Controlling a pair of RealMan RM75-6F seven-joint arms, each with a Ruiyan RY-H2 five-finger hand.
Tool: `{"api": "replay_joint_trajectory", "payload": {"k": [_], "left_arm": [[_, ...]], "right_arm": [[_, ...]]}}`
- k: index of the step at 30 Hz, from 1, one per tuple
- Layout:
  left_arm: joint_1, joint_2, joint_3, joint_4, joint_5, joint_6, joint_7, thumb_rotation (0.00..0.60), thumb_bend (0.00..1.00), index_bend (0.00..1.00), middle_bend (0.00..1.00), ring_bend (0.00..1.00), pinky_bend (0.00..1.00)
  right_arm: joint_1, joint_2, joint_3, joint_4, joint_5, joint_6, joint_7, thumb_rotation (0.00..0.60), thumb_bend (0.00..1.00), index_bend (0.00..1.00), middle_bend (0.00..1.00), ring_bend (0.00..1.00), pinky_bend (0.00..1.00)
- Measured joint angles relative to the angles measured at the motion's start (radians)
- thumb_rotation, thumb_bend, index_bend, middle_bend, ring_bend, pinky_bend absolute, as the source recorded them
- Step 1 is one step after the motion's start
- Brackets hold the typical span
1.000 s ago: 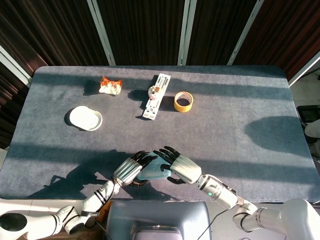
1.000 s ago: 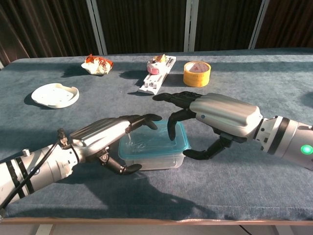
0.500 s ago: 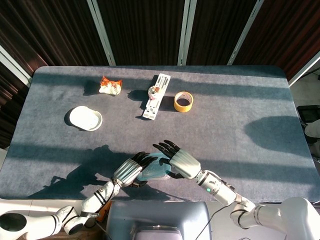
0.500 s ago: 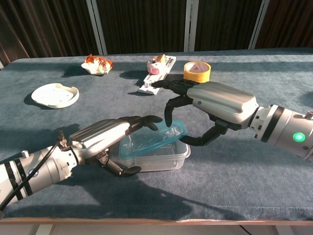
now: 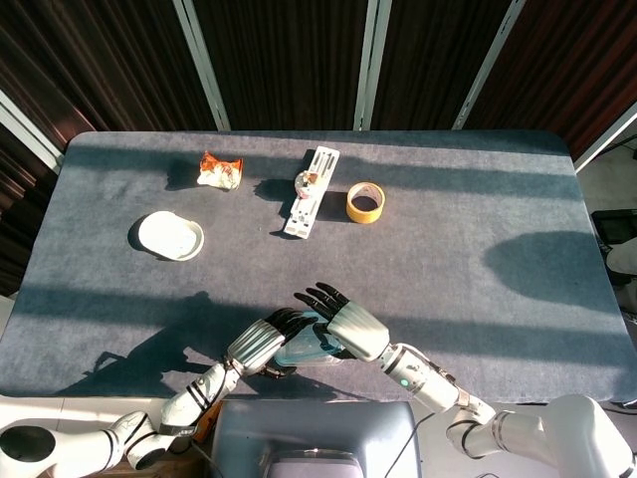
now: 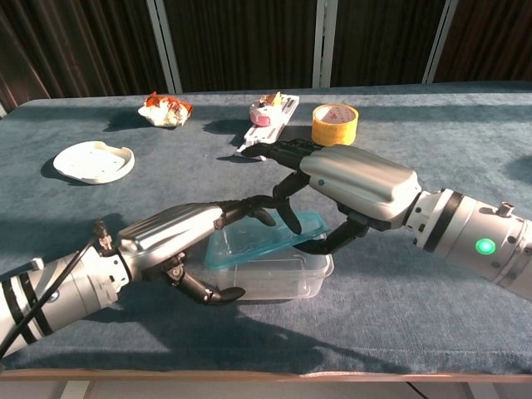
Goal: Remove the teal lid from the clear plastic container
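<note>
1. One main risk, as I judge it: the teal lid (image 6: 264, 238) is tilted, its right edge lifted and its left edge low over the clear plastic container (image 6: 278, 276) at the table's (image 6: 432, 125) near edge, so it could slip free or drag the container along.
2. The right hand (image 6: 332, 187) pinches the lid's raised edge between thumb and finger (other fingers spread).
3. The left hand (image 6: 187, 241) curls around the container's left side, bracing it.
</note>
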Motion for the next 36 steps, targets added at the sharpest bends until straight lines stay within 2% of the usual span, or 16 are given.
{"api": "replay_joint_trajectory", "payload": {"k": [2,4,6,9,16,22,26,30,36], "left_arm": [[-0.002,-0.005,0.006,0.018,0.017,0.016,-0.038,0.6,0.28,0.0,0.15,0.1,0.18],[-0.007,-0.007,0.012,0.036,0.032,0.026,-0.071,0.6,0.28,0.0,0.05,0.02,0.14],[-0.012,-0.01,0.016,0.055,0.045,0.04,-0.1,0.6,0.28,0.0,0.0,0.0,0.09],[-0.012,-0.021,0.014,0.079,0.056,0.073,-0.12,0.6,0.28,0.0,0.0,0.0,0.0],[-0.005,-0.062,-0.008,0.17,0.069,0.159,-0.13,0.6,0.28,0.0,0.0,0.0,0.0],[0.005,-0.062,-0.022,0.197,0.067,0.203,-0.105,0.6,0.28,0.0,0.0,0.0,0.0],[0.021,-0.023,-0.023,0.187,0.067,0.232,-0.068,0.6,0.28,0.0,0.0,0.0,0.0],[0.054,0.057,-0.019,0.152,0.05,0.25,-0.021,0.6,0.28,0.0,0.0,0.0,0.0],[0.121,0.163,-0.003,0.082,-0.007,0.241,-0.008,0.6,0.28,0.0,0.0,0.0,0.0]], "right_arm": [[-0.002,-0.003,0.003,0.007,-0.003,0.017,0.003,0.6,0.64,0.8,0.16,0.0,0.0],[-0.004,-0.005,0.007,0.012,-0.005,0.034,0.005,0.6,0.65,0.8,0.17,0.0,0.0],[-0.006,-0.006,0.011,0.016,-0.009,0.051,0.006,0.6,0.65,0.8,0.17,0.0,0.0],[-0.008,-0.003,0.014,0.017,-0.015,0.069,0.001,0.6,0.64,0.8,0.17,0.0,0.0],[-0.012,0.01,0.018,0.008,-0.035,0.11,-0.031,0.6,0.64,0.8,0.18,0.0,0.0],[-0.018,0.035,0.029,0.001,-0.042,0.147,-0.061,0.6,0.64,0.8,0.18,0.0,0.0],[-0.033,0.078,0.042,0.014,-0.038,0.175,-0.108,0.6,0.64,0.8,0.18,0.01,0.0],[-0.057,0.127,0.055,0.052,-0.006,0.185,-0.135,0.6,0.64,0.8,0.18,0.01,0.0],[-0.085,0.148,0.058,0.13,0.065,0.123,-0.134,0.6,0.64,0.77,0.18,0.01,0.0]]}}
